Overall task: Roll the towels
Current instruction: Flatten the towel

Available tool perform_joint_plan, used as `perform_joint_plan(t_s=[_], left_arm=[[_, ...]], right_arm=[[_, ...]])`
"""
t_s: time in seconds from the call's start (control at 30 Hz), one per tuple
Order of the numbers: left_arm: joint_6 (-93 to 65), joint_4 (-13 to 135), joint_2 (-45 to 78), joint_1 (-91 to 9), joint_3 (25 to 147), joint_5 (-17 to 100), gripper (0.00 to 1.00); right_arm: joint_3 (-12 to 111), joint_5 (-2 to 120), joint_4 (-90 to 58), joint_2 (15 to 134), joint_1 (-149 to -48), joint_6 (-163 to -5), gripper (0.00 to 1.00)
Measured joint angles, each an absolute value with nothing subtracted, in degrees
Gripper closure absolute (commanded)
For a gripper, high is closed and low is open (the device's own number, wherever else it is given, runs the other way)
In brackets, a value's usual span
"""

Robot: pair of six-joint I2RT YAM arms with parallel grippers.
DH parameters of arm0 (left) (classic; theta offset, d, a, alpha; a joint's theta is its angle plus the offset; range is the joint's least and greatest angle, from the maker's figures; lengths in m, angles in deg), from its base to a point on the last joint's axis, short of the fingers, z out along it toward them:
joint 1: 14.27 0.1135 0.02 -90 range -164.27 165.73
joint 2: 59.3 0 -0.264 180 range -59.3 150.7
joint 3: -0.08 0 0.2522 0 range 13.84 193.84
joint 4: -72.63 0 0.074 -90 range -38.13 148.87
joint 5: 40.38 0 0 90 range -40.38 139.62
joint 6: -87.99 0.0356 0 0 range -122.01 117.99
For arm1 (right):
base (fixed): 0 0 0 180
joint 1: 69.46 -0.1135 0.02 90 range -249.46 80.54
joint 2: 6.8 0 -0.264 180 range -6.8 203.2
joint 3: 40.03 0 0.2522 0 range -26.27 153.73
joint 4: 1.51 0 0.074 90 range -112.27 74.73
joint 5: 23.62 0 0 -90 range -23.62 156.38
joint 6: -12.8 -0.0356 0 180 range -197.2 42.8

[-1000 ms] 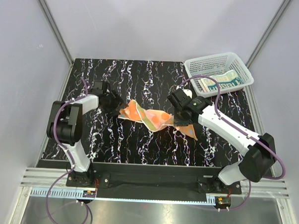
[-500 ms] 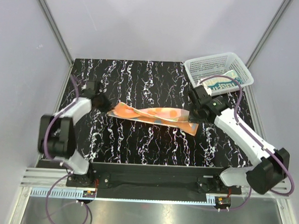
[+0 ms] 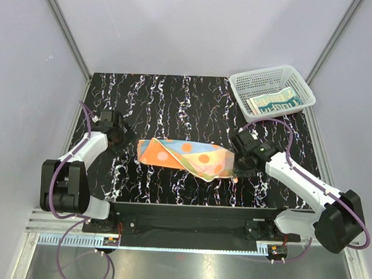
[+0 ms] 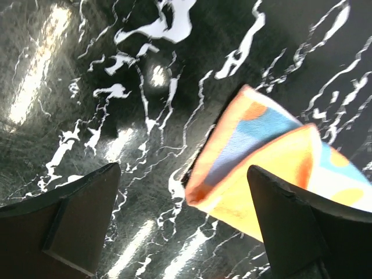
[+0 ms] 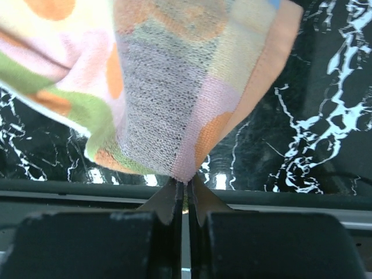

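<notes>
While the orange towel (image 3: 184, 157) lies on the table (image 3: 175, 96) toward its near side, long axis left-right | look: blue, green, yellow patches, dots, partly folded over | right gripper (image 3: 238, 171) pinches its right corner | left gripper (image 3: 127, 142) gapes wide beside its left end | cream towel (image 3: 274, 103) in basket (image 3: 250, 77)

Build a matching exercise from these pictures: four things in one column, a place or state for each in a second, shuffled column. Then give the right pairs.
Things
1. orange towel
2. cream towel
3. left pincer
4. right pincer

Places or states
A. lying in the white basket
B. shut on a towel's edge
C. lying lengthwise on the table between the two arms
D. open, holding nothing

Pairs: 1-C, 2-A, 3-D, 4-B
</notes>
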State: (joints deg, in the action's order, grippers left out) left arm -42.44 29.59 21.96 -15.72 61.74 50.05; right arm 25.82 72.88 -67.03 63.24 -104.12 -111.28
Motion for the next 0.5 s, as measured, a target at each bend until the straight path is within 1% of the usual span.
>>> perform_joint_plan(t_s=[0.2,0.33,0.4,0.5], left_arm=[[-42.79,31.64,24.54,-17.69,67.32,47.64,0.09],[-41.85,30.27,31.66,-25.30,77.13,49.11,0.11],[-41.39,29.57,35.46,-28.51,81.74,49.94,0.15],[-40.88,28.60,40.14,-31.92,85.48,50.73,0.18]], right_arm=[[25.74,72.68,-65.11,63.63,-106.76,-112.40,1.00],[25.71,72.68,-63.87,64.81,-106.96,-112.88,1.00],[25.65,72.71,-63.47,65.12,-106.96,-113.01,1.00],[25.56,72.71,-63.06,65.38,-106.96,-113.03,1.00]])
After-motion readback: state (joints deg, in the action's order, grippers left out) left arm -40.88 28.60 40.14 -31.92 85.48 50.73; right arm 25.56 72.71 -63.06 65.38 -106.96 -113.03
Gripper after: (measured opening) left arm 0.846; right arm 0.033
